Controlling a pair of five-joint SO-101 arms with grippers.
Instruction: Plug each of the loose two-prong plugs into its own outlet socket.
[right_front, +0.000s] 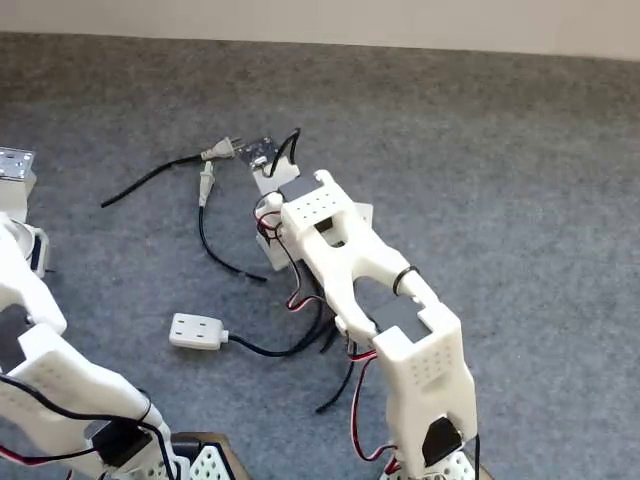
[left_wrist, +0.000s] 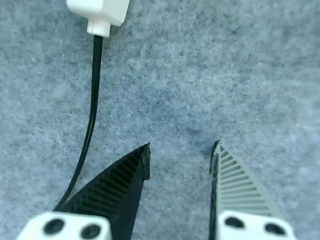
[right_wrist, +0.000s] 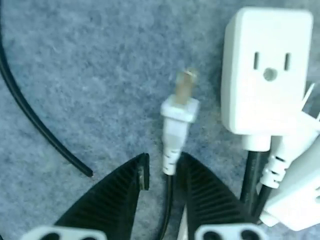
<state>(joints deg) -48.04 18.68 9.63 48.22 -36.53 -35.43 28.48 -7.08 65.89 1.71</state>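
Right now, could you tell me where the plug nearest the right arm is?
In the right wrist view, the plug lies on the carpet, its tail between the fingers of the right end effector, prongs pointing away, beside an outlet block.

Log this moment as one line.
right pincer: open, straddling white plug | socket: beside plug, empty | left pincer: open over carpet, outlet block near

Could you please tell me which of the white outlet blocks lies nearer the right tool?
The socket-up outlet block right beside the right tool; the other outlet block lies apart on the carpet, nearer the left arm.
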